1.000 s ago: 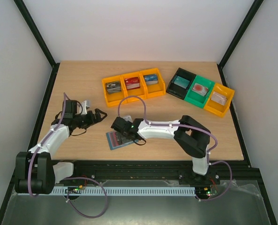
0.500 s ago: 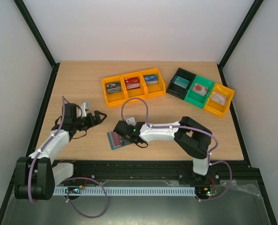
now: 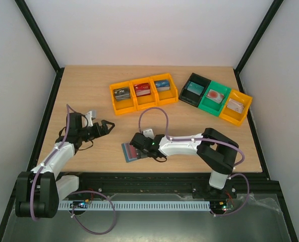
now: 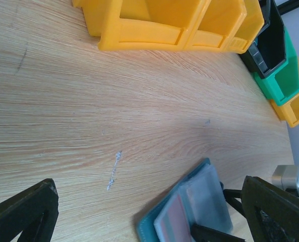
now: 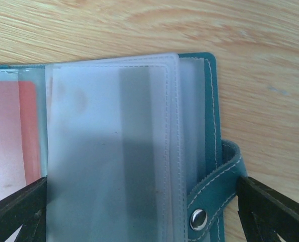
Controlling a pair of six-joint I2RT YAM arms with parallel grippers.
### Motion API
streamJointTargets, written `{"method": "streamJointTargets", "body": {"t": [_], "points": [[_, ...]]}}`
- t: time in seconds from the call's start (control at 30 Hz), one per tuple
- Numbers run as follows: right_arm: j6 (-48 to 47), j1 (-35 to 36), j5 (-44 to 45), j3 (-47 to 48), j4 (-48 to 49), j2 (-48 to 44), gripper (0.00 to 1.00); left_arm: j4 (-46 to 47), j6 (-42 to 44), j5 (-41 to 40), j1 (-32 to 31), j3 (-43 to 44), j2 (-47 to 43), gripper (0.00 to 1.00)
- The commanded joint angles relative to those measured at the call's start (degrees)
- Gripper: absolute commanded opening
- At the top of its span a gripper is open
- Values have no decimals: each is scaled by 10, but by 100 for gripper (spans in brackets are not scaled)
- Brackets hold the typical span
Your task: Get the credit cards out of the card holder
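Right wrist view: the right gripper (image 5: 141, 206) has its jaws set wide apart and holds nothing. Its two dark fingers (image 5: 18, 212) stand at the lower corners of this view. One lies over the lower left of the clear sleeves (image 5: 109, 151), the other just beside the snap tab (image 5: 217, 176). Contact with either cannot be confirmed.

Between the fingers lies the card holder (image 5: 210, 101), a teal-blue booklet with pale stitching, opened flat on the table (image 5: 139, 25). A stack of frosted sleeves covers its inside, and a dark vertical band shows through the top one. A red credit card (image 5: 8, 131) sits in the sleeve at the left of this view. The tab carries a round metal snap (image 5: 198, 219) and projects from the cover edge at the right of this view.

In the top external view, the holder lies close to the near edge of the table, left of centre, with the right gripper over its right part. Its long axis runs roughly left to right. The tab's direction cannot be resolved there.

The left gripper (image 3: 107, 126) hovers over bare wood well to the left of the holder. It points right, with its jaws apart and empty.

Farther back stand three joined yellow bins (image 3: 141, 93). To their right are a black bin (image 3: 194, 89), a green bin (image 3: 215, 96) and a single yellow bin (image 3: 236, 107).
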Motion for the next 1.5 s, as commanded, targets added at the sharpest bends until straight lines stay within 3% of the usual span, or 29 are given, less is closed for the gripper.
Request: {"method": "streamJointTargets", "body": {"t": [0.0, 0.2, 0.7, 1.13, 1.47], "points": [[17, 2, 27, -43, -32, -31, 93, 16, 18, -4, 7, -11, -5, 99], [11, -1, 14, -65, -16, -52, 87, 24, 13, 5, 13, -13, 8, 99], [-1, -35, 17, -78, 13, -65, 85, 34, -3, 62, -21, -14, 42, 99], [9, -77, -19, -101, 69, -69, 61, 62, -41, 79, -148, 26, 179, 100], [4, -99, -45, -108, 98, -78, 53, 73, -45, 84, -168, 53, 203, 99]]}}
